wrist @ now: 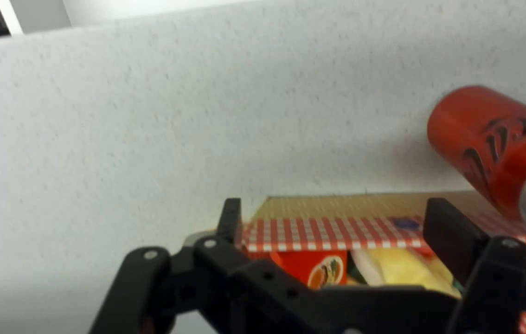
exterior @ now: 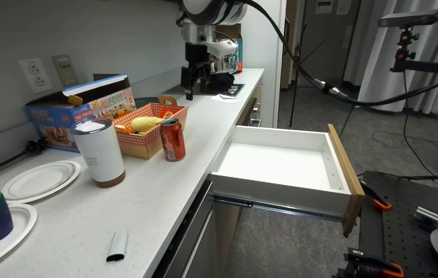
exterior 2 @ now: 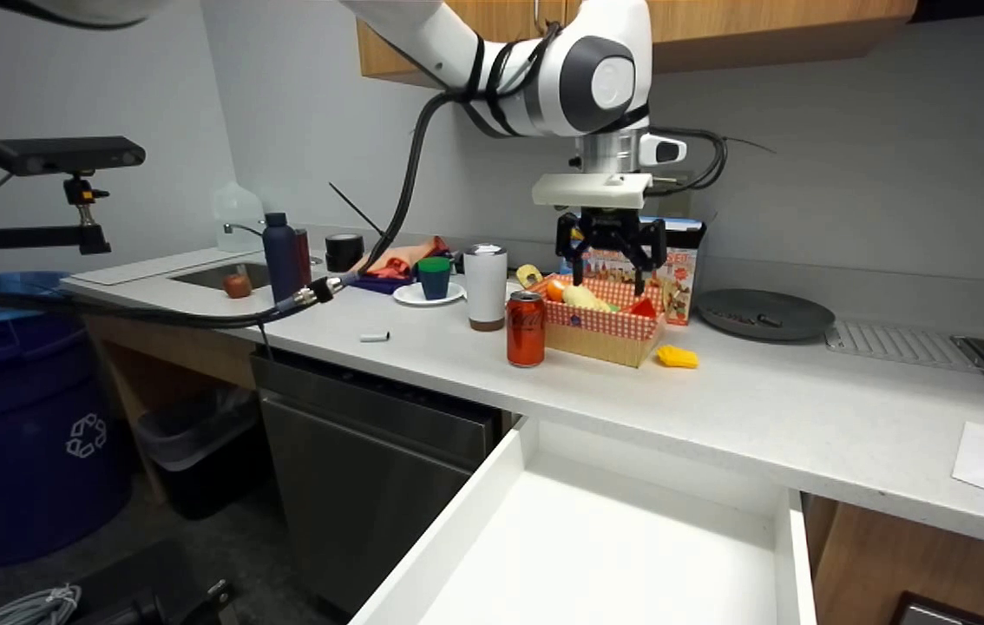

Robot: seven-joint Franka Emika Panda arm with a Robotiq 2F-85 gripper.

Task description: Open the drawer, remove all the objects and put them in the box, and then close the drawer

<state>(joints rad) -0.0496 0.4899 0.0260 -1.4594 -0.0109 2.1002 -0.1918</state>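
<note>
Pale countertop (exterior 2: pixel 804 391) runs across my view, the drawer (exterior: pixel 277 162) pulled out beneath it. I have the gripper (exterior 2: pixel 607 285) spread wide, higher than the checkered box (exterior 2: pixel 596 341) and near it. A yellow curved piece (exterior: pixel 145 123) lies inside the box, and a red can (exterior 2: pixel 526 330) stands upright just outside.

I can read "PLAY FOOD" and "150 PIECES" on the blue play-food box (exterior: pixel 81 116). The red soda can (exterior 2: pixel 527 330) says "Coca-Cola" in curly letters, and I see some of them close up in the wrist view. The big blue bin (exterior 2: pixel 19 417) has a white recycling sign (exterior 2: pixel 87 437). The words on the white tumbler (exterior: pixel 100 156) and the door sign (exterior: pixel 324 7) are too tiny for me to read.
</note>
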